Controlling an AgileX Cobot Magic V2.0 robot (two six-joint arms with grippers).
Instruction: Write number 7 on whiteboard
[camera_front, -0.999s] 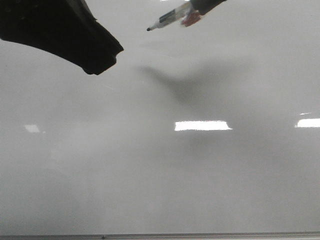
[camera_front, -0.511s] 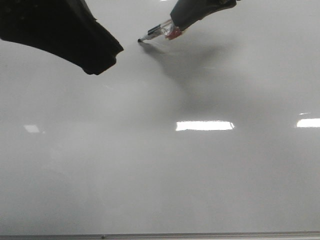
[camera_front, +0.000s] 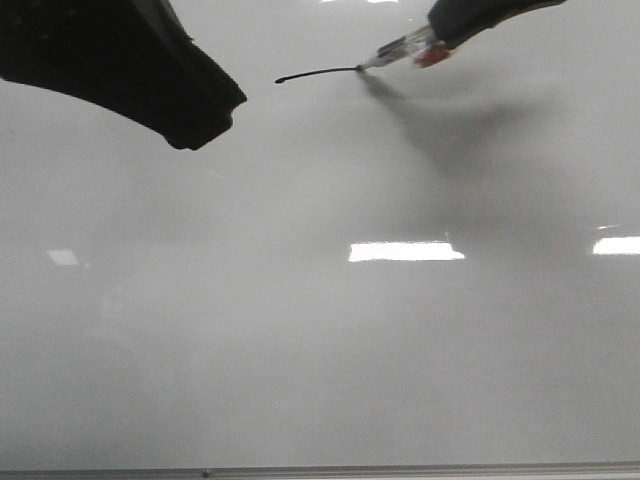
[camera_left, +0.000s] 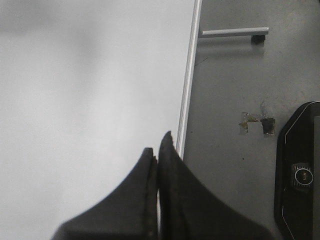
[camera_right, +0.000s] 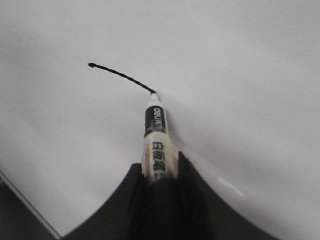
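My right claw (camera_right: 161, 172) is clamped on the marker (camera_right: 156, 132), tip touching the whiteboard (camera_front: 320, 350) near its far edge, ending a short 7 (camera_front: 318, 72) bar. My left claw (camera_left: 157, 155) is closed, empty.

Grey floor (camera_left: 225, 90) beside board edge; grey metal bar (camera_left: 232, 32) lying on it; scuffed patch (camera_left: 256, 123).

A short line (camera_front: 318, 73) lay on the far part of the board (camera_front: 320, 350). The pen (camera_front: 398, 52) touched its right end. The left gripper (camera_left: 158, 152) hung, maybe, over the board's left edge.
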